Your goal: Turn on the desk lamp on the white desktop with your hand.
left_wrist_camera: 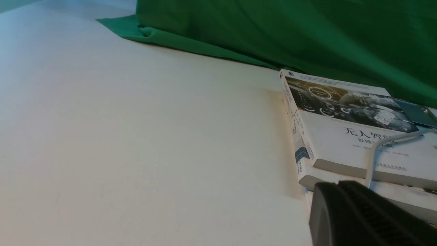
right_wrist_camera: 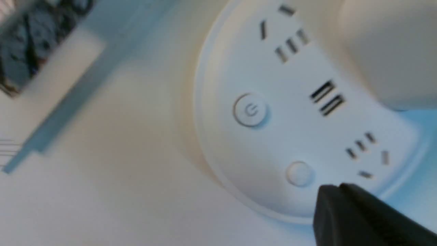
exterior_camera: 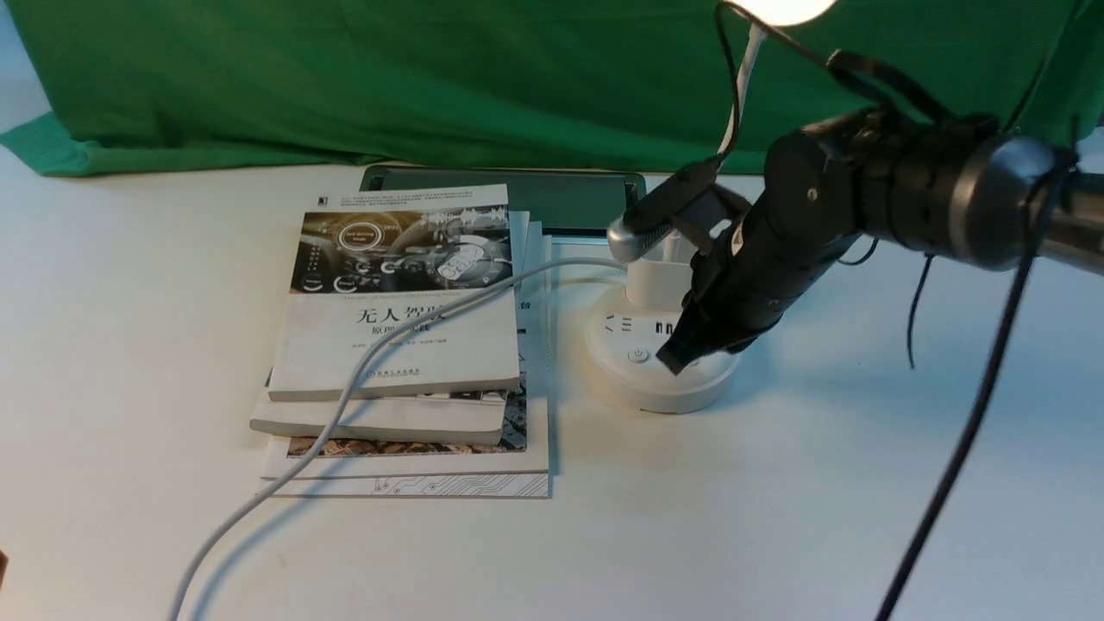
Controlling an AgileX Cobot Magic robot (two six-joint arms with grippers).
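The white desk lamp stands on the white desktop (exterior_camera: 776, 517). Its round base (exterior_camera: 634, 388) carries sockets, USB ports and a cup holder (exterior_camera: 655, 274), and a thin gooseneck (exterior_camera: 743, 82) rises to the head (exterior_camera: 780, 7), which glows bright at the top edge. My right gripper (exterior_camera: 677, 360) is shut, and its tip points down onto the base, right of the power button (exterior_camera: 638, 354). In the right wrist view the tip (right_wrist_camera: 336, 189) sits just beside the plain round button (right_wrist_camera: 299, 173), with the power button (right_wrist_camera: 251, 110) farther off. My left gripper (left_wrist_camera: 336, 186) is shut and empty, held up off the desktop.
A stack of books (exterior_camera: 405, 345) lies left of the lamp, with the lamp's grey cord (exterior_camera: 345, 405) draped over it toward the front edge. A dark flat tray (exterior_camera: 552, 198) lies behind the stack. Green cloth (exterior_camera: 431, 78) covers the back. A black cable (exterior_camera: 975, 414) hangs from my right arm.
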